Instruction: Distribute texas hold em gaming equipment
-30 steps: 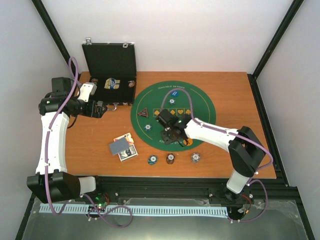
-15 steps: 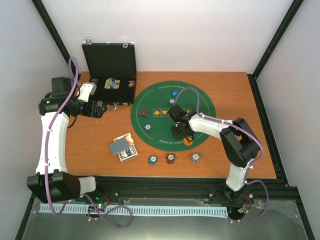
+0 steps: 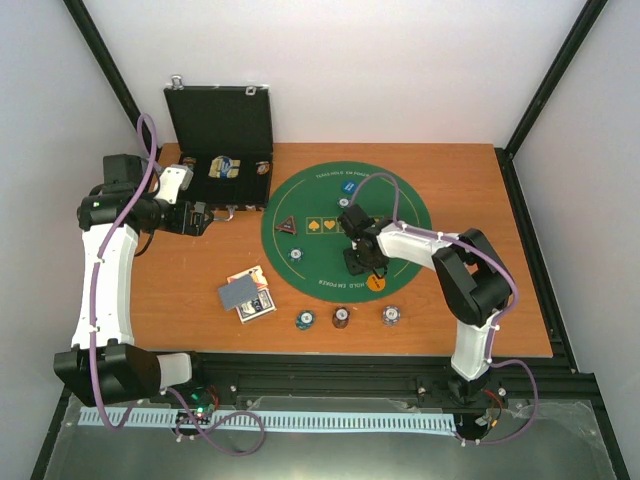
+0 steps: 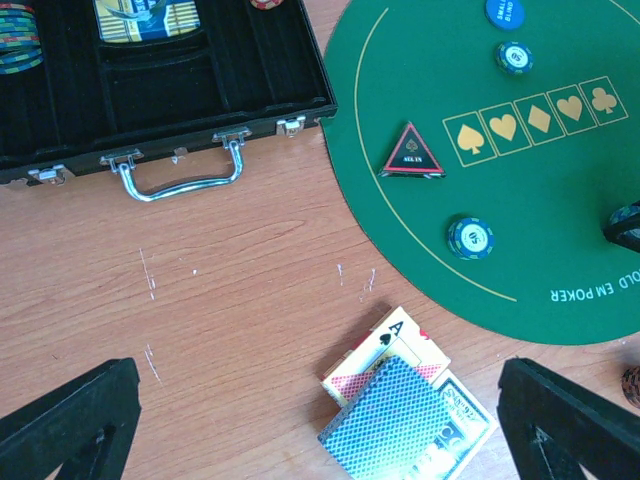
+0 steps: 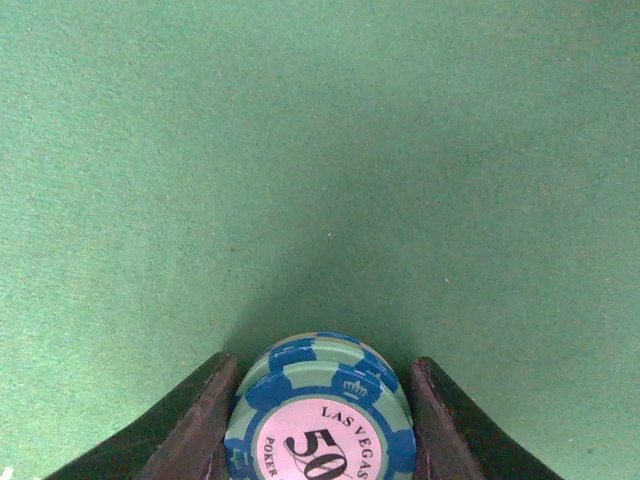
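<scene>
1. R arm (image 3: 420,243) has folded in since a sec ago: elbow is now further back and the forearm lies over the mat's right half. R gripper (image 3: 358,262) has shifted slightly right. L arm (image 3: 105,280) is unchanged.
2. Table (image 3: 480,200): orange wood, carries everything.
3. Green mat (image 3: 300,195): round, mid-table, suit row printed across the centre.
4. Black case (image 3: 215,120): open at back-left of the table, lid upright, handle (image 4: 180,180) on its near side. Chip stack (image 4: 15,40) and boxed deck (image 4: 145,18) are inside.
5. L gripper (image 3: 203,218): just in front of the case, jaws wide apart, nothing between them.
6. Cards (image 3: 247,295): loose pile on the wood left of the mat, not touching it. Grey-blue back on top, ace of spades face-up poking out underneath.
7. R gripper is clamped on the 50 chip (image 5: 320,425), blue/pale edge, fingers (image 5: 190,425) either side, over the near part of the felt. Can't tell if the chip touches the felt.
8. 3 striped chips (image 3: 341,318): in a row on the wood by the near edge, just off the mat.
9. Near-left chip (image 4: 470,238) and back chip (image 4: 514,57): both flat on the mat.
10. Blue disc (image 3: 349,187): at the back of the mat, just behind the back chip.
11. Orange disc (image 3: 376,283): at the mat's near rim, just beside R gripper.
12. Triangular token (image 4: 411,155): dark, red-edged, on the mat left of the suit row.
</scene>
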Robot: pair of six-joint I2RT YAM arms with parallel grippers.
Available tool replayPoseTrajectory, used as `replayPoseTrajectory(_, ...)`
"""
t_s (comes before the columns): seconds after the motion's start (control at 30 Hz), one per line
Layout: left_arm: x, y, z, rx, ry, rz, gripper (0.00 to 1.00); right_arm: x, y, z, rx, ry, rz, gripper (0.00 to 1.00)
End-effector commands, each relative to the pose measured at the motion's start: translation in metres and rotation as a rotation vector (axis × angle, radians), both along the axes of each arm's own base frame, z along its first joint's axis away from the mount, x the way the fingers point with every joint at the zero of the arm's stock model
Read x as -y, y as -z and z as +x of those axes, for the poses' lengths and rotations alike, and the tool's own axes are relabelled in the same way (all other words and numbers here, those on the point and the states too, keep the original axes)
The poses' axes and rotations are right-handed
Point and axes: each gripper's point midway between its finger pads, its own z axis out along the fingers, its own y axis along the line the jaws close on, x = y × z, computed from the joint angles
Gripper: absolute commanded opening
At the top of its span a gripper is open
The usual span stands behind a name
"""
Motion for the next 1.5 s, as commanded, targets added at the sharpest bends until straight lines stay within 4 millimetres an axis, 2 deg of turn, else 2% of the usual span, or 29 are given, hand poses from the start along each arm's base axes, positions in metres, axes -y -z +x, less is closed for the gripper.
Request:
replayPoseTrajectory(0.0, -0.002, -0.014, 0.000, 0.031, -0.001, 0.012, 1.00, 0.007, 0.009, 0.008, -0.001, 0.008, -0.027, 0.23)
replayPoseTrajectory(0.07, -0.003, -0.014, 0.000, 0.033, -0.002, 0.012, 1.00, 0.008, 0.010, 0.006, -0.004, 0.008, -0.029, 0.32)
replayPoseTrajectory(0.13, -0.002, -0.014, 0.000, 0.032, 0.001, 0.009, 1.00, 0.011, 0.007, 0.005, 0.001, 0.009, -0.038, 0.55)
replayPoseTrajectory(0.17, -0.001, -0.014, 0.000, 0.032, 0.002, 0.005, 1.00, 0.012, 0.005, 0.006, 0.006, 0.010, -0.045, 0.60)
replayPoseTrajectory(0.27, 0.000, -0.014, 0.001, 0.029, 0.005, -0.004, 1.00, 0.013, -0.012, 0.012, 0.040, 0.017, -0.051, 0.68)
replayPoseTrajectory(0.37, 0.000, -0.013, 0.001, 0.028, 0.006, -0.006, 1.00, 0.012, -0.038, 0.016, 0.088, 0.020, -0.042, 0.73)
replayPoseTrajectory(0.47, 0.000, -0.013, 0.000, 0.026, 0.006, -0.005, 1.00, 0.004, -0.067, 0.011, 0.146, 0.004, -0.043, 0.77)
replayPoseTrajectory(0.57, 0.000, -0.013, 0.001, 0.028, 0.005, -0.006, 1.00, -0.017, -0.088, -0.012, 0.169, -0.043, -0.022, 0.77)
replayPoseTrajectory(0.67, 0.000, -0.014, 0.001, 0.029, 0.000, -0.012, 1.00, -0.040, -0.097, -0.045, 0.165, -0.097, 0.008, 0.78)
replayPoseTrajectory(0.83, 0.002, -0.012, 0.001, 0.027, 0.003, -0.024, 1.00, -0.065, -0.088, -0.103, 0.115, -0.181, 0.033, 0.80)
replayPoseTrajectory(0.97, 0.005, -0.009, -0.002, 0.018, 0.012, -0.035, 1.00, -0.073, -0.072, -0.133, 0.068, -0.225, 0.022, 0.81)
replayPoseTrajectory(1.13, 0.004, -0.008, -0.003, 0.023, 0.008, -0.028, 1.00, -0.064, -0.053, -0.145, 0.032, -0.218, 0.004, 0.80)
replayPoseTrajectory(1.47, 0.004, -0.010, -0.003, 0.027, 0.003, -0.029, 1.00, -0.058, -0.032, -0.152, -0.007, -0.233, -0.017, 0.74)
